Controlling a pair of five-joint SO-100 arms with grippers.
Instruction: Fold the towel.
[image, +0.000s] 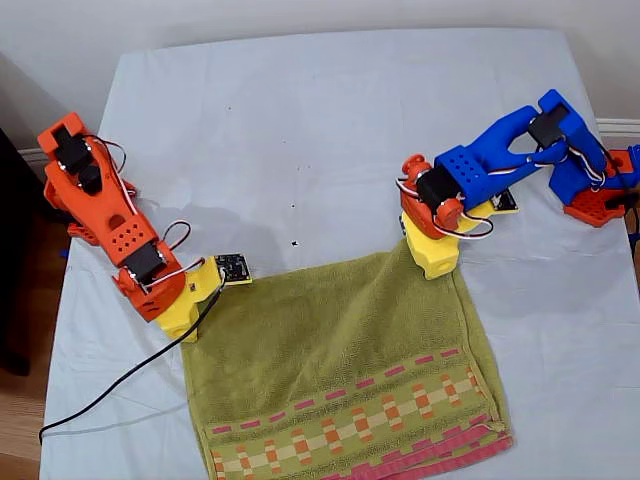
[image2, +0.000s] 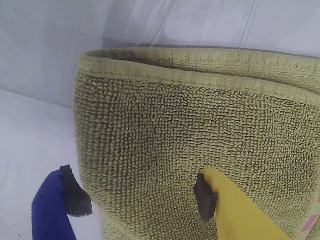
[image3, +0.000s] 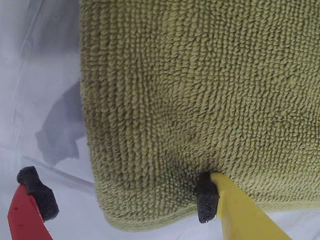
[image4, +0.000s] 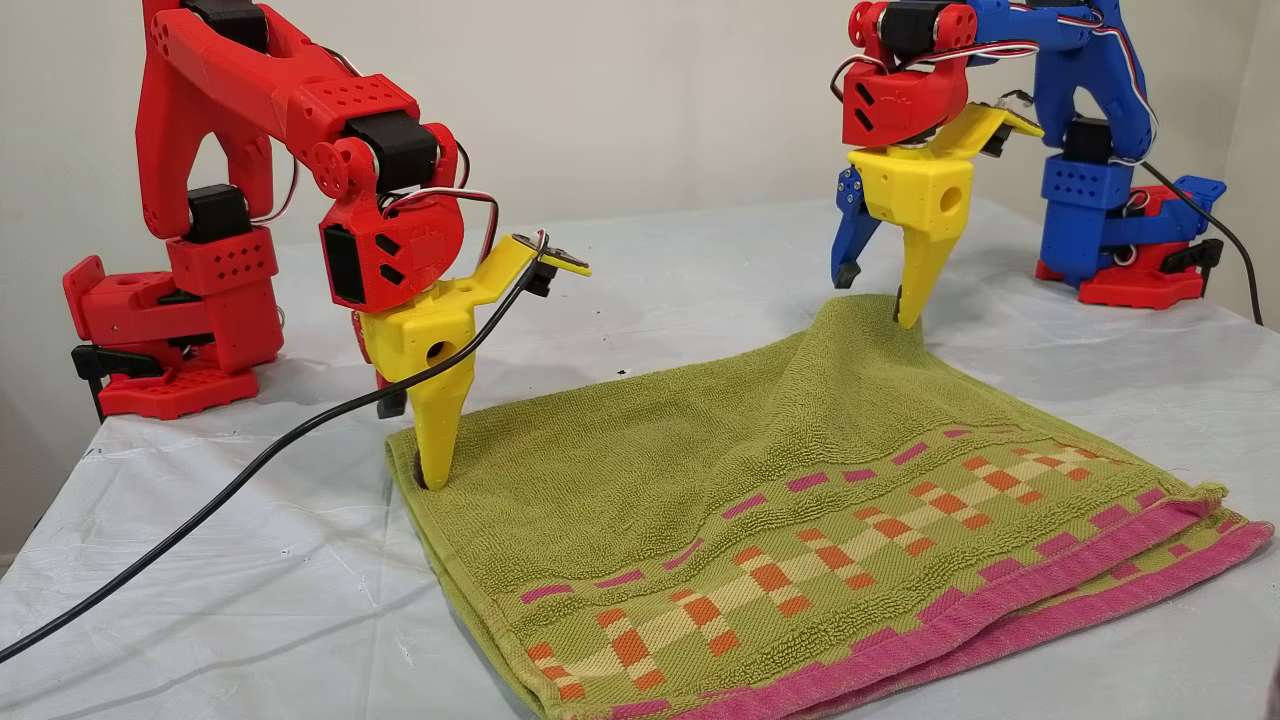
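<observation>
1. Table sheet (image: 330, 110), pale, covers the whole surface.
2. Towel (image: 340, 350), thick soft terry, lies already doubled at the near edge in the exterior view; it looks limp and will likely sag, so I would hold it at the fold corners.
3. My first gripper (image2: 140, 200), jaws spread, rests one fingertip on a raised corner.
4. My second gripper (image3: 120, 205), also spread, presses the other corner.

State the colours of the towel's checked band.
Orange and cream checks on the towel, clearest in the other view.
</observation>
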